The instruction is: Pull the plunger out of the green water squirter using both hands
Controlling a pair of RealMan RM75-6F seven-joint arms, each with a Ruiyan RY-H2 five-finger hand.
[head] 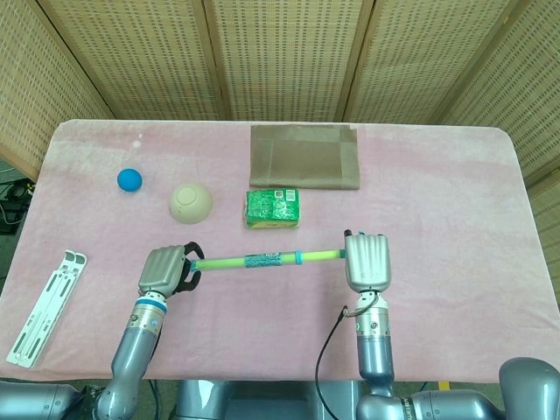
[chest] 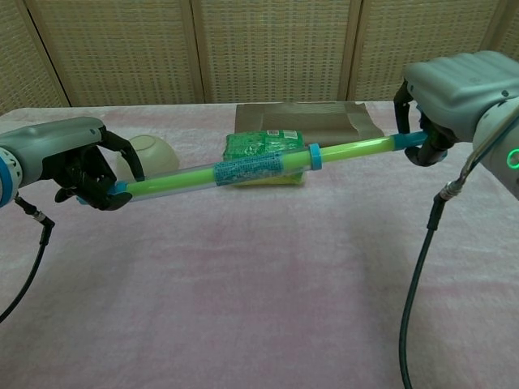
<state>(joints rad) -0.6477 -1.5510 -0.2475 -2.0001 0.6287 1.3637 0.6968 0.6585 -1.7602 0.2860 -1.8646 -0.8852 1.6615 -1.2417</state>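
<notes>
Woven screens stand behind a pink-clothed table (head: 455, 192). From the head view, one green water squirter (head: 262, 259) stretches across the near middle of the cloth, held at both ends: the left hand (head: 164, 269) curls its fingers around the left tip and the right hand (head: 367, 261) closes over the right end. Beyond lie one blue ball (head: 129, 179), one beige bowl (head: 191, 202) turned upside down, one green packet (head: 272, 208) and one brown folded mat (head: 304, 156); one white folding stand (head: 44, 305) lies near the left edge.

From the chest view, the squirter (chest: 243, 168) hangs clear of the cloth, rising toward the right, with one blue ring around the tube. The left hand (chest: 77, 162) wraps its dark fingers around the low end; the right hand (chest: 442, 97) grips the plunger (chest: 357, 148) end.
</notes>
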